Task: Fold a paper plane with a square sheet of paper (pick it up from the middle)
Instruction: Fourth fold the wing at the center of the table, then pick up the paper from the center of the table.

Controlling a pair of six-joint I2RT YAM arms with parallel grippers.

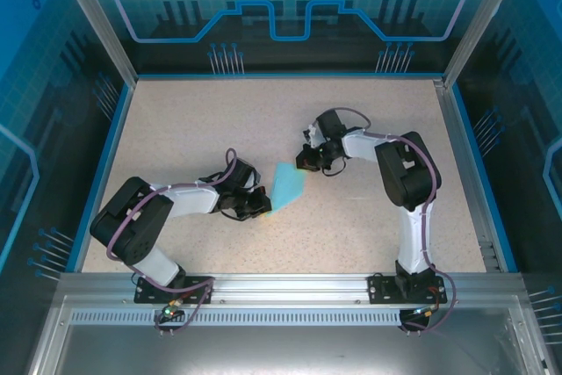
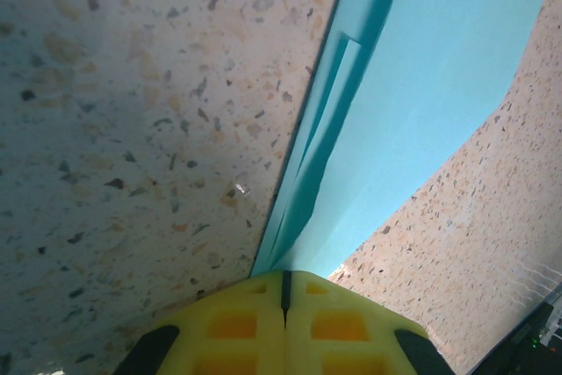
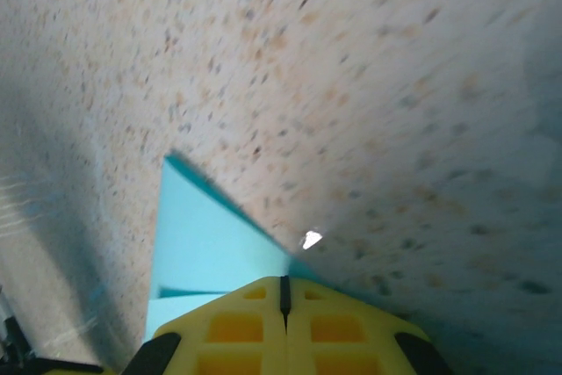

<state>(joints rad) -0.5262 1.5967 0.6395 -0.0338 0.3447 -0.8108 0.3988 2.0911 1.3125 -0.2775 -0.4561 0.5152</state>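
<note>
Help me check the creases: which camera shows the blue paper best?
Left wrist: the blue paper sits close and sharp, its layered folded edges running lengthwise. Top external gives the whole outline, but small and without crease detail. Right wrist shows one pointed corner, blurred.

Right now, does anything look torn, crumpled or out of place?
Nothing stands out. The folded light cyan-blue paper sheet sits between the left claw and right claw, both shut on it; creases look clean, no tears visible.
</note>
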